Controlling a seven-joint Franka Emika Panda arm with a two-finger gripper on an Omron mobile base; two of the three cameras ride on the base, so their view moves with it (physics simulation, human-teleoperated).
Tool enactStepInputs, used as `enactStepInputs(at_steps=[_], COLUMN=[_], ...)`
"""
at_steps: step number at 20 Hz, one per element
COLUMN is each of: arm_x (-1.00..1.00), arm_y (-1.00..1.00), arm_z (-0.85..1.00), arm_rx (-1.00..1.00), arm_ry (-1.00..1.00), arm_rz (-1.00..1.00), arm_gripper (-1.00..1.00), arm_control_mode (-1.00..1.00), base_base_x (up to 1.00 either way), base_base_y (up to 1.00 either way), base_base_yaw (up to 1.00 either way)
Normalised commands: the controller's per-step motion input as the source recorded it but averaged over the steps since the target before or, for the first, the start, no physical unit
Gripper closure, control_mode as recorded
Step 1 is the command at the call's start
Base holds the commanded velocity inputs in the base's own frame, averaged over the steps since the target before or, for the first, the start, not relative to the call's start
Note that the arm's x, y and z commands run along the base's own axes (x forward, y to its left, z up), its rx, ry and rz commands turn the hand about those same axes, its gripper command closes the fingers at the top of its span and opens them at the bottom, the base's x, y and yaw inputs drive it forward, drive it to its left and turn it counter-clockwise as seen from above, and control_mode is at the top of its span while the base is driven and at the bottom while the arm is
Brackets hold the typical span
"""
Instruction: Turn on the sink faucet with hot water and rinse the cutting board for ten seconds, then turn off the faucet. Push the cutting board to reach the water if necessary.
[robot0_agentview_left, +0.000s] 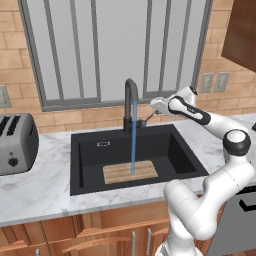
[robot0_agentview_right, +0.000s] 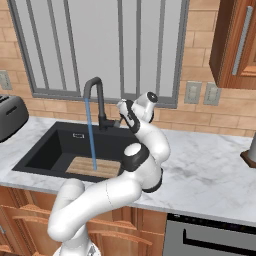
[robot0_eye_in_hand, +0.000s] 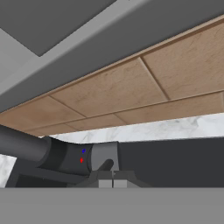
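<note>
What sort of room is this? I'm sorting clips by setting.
A rendered kitchen: a black sink set in a marble counter, a toaster beside it, wood cabinets below.

A grey toaster (robot0_agentview_left: 16, 144) sits on the marble counter (robot0_agentview_left: 45, 187), 1 wall outlet (robot0_agentview_left: 214, 82) apparently behind.

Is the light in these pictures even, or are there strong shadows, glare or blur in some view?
Left base view: soft even light, no glare; the black sink stays dark, the water reads clearly on the cutting board. Right base view: the same flat light, sharp edges. Hand view: the faucet sits very close and large, yet stays sharp, with the shut hand at the bottom.
</note>
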Motion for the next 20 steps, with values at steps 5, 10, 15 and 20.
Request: enactStepInputs(at_steps=[5,10,15,20], arm_x=[0.00,0.00,0.00,0.00], arm_y=[0.00,0.00,0.00,0.00], arm_z=[0.00,0.00,0.00,0.00], arm_rx=[0.00,0.00,0.00,0.00], arm_ry=[0.00,0.00,0.00,0.00], arm_rz=[0.00,0.00,0.00,0.00], arm_gripper=[1.00,1.00,1.00,1.00], arm_control_mode=[-1.00,-1.00,-1.00,-1.00], base_base_x=[0.00,0.00,0.00,0.00], base_base_y=[0.00,0.00,0.00,0.00], base_base_yaw=[0.00,0.00,0.00,0.00])
